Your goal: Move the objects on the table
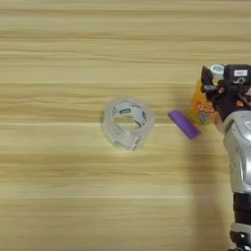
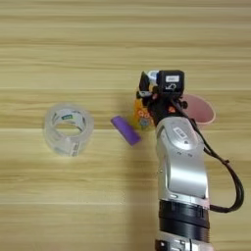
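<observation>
Orange bottle [image 2: 142,115] upright on bench [image 2: 73,196], right of centre, pale cap [image 1: 216,69] up, label facing cam. Gripper [image 2: 150,93] right on top of it, arm [image 2: 180,166] in from bottom edge. One black finger [image 1: 206,78] visible at bottom-left of cap; other hidden behind wrist housing. Can't tell if open, closed or gripping: touching or just over cap, unclear.

Purple bar [image 2: 125,130] flat on bench, just left of bottle, angled, near but seemingly not touching. Clear tape roll [image 2: 67,127] well apart to left, lying on its flat side. Pink cup [image 2: 198,109] just right of gripper, partly hidden by wrist.

Handling, as judgement:
- Bottle: prob. light, stiff plastic, smooth sides so a bit slippery. Tall vs. base, so tippy if nudged sideways. Best hold across body below cap, or around cap/neck from above. Label area gives no extra grip.
- Bar: light, rigid, thin. Low profile = hard pinch from above; take across short width, fingers down to bench. Could skid if pushed.
- Risk: bar and cup both close to bottle; knock likely if fingers spread wide.

Surface: light wood, horiz. grain stripes, flat, smooth, prob. low friction, things slide easily. Lots of free bench above, below and far left for set-down. Nothing of room beyond bench in view.
</observation>
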Controlling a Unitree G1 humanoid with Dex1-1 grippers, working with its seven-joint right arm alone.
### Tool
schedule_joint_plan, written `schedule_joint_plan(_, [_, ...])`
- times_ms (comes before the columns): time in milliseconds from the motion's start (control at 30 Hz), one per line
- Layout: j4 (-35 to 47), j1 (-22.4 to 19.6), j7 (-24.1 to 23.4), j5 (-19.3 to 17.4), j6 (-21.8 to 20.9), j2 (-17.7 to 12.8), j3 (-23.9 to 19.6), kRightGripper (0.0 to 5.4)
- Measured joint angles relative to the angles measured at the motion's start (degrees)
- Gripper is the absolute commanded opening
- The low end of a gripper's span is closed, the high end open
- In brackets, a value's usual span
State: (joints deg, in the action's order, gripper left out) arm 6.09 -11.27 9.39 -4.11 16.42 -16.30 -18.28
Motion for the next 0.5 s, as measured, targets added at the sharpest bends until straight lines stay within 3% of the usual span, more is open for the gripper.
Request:
schedule_joint_plan(167, [2.7,-5.9,-0.2,-1.8,2.0,-3.0,-1.5,1.80])
schedule_joint_plan(333, [3.1,-6.8,-0.2,-2.2,3.4,-3.9,-2.1,1.80])
schedule_joint_plan(500, [3.1,-10.6,-0.2,-3.2,4.3,-6.7,-4.1,1.80])
